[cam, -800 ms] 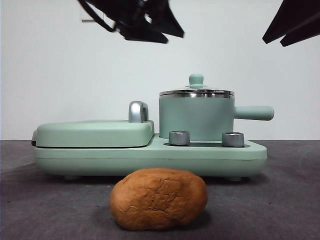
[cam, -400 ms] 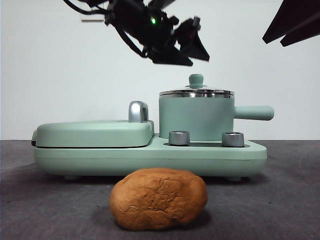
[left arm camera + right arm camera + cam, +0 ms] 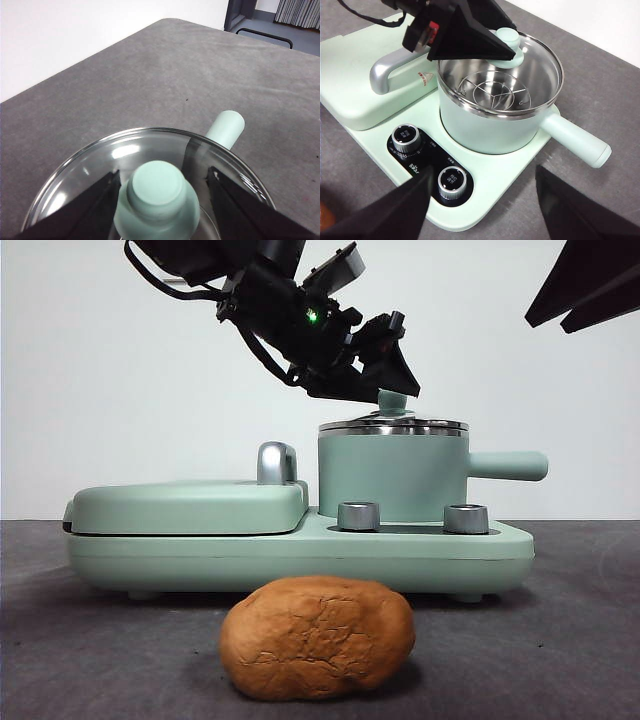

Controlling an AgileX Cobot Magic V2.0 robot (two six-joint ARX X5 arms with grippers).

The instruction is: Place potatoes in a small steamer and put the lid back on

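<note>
Front view: one bread roll (image 3: 317, 637), one lid (image 3: 393, 424), left end effector (image 3: 392, 380) open astride its knob.

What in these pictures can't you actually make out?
- Whether the left gripper touches the lid knob: open jaws flank it, contact unclear in every view.
- The bread roll: absent from both wrist views except an orange sliver cut off at the right wrist picture's edge.
- The right gripper: front view shows only black tips at a corner.
- Dial markings: too small.
</note>
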